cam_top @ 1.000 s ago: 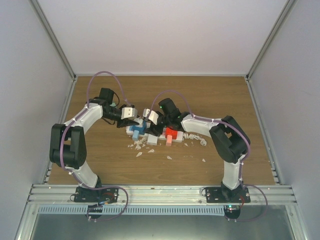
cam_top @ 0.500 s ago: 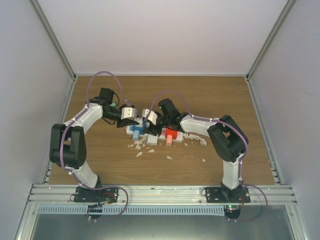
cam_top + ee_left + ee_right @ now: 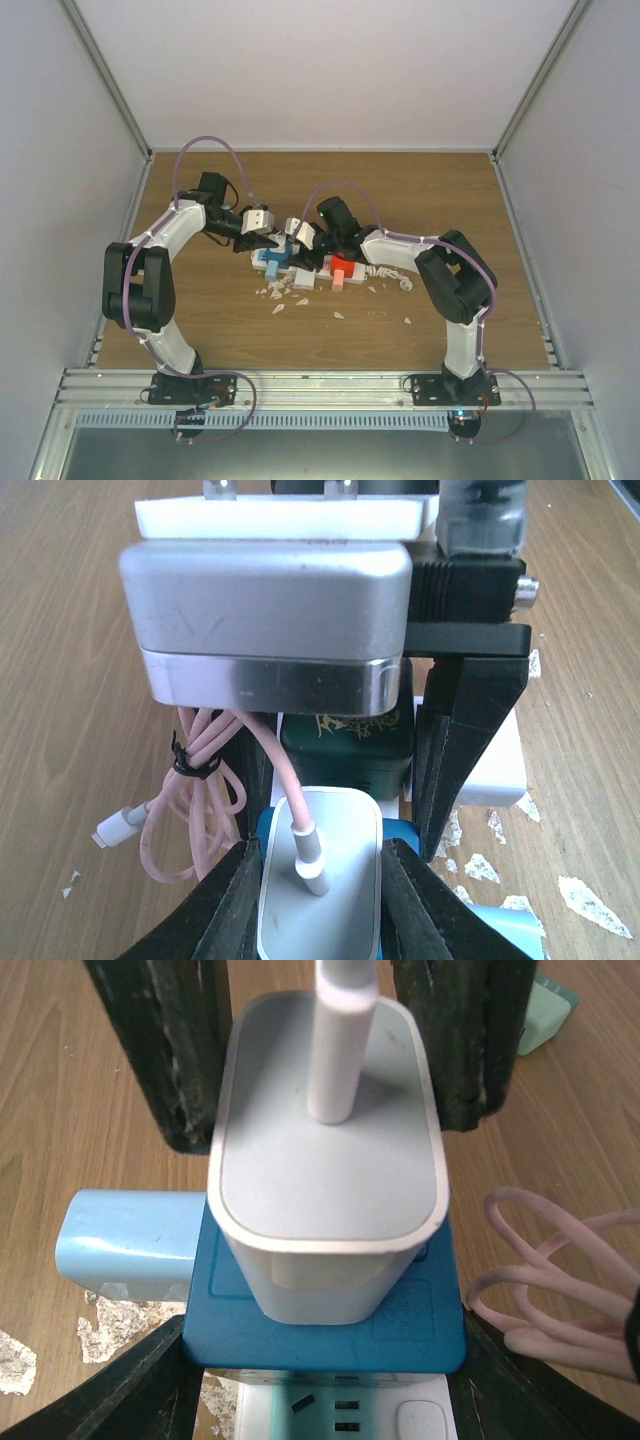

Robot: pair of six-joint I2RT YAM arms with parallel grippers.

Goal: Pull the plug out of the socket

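The socket [image 3: 318, 272] lies across the middle of the wooden table, and a pale outlet face of the socket [image 3: 340, 1407] shows in the right wrist view. A blue adapter [image 3: 325, 1305] sits on it. The plug [image 3: 320, 880], a white charger with a pink cable [image 3: 205, 795], stands in that adapter. My left gripper [image 3: 320, 858] is shut on the plug's two sides. My right gripper [image 3: 325, 1360] comes from the opposite side and is shut on the blue adapter, below the plug [image 3: 325, 1150]. From above, both the left gripper [image 3: 274, 243] and the right gripper [image 3: 291, 251] meet at the strip's left end.
A red plug [image 3: 343, 268], a white plug [image 3: 303, 281] and a dark green plug [image 3: 345, 745] also sit on the strip. A light blue piece [image 3: 125, 1245] sticks out beside the adapter. White flakes [image 3: 285, 298] litter the table and the coiled cord [image 3: 392, 276] trails right.
Both pairs of jaws have closed in, the left on the plug and the right on the blue adapter. The left arm's elbow has shifted slightly towards the back.
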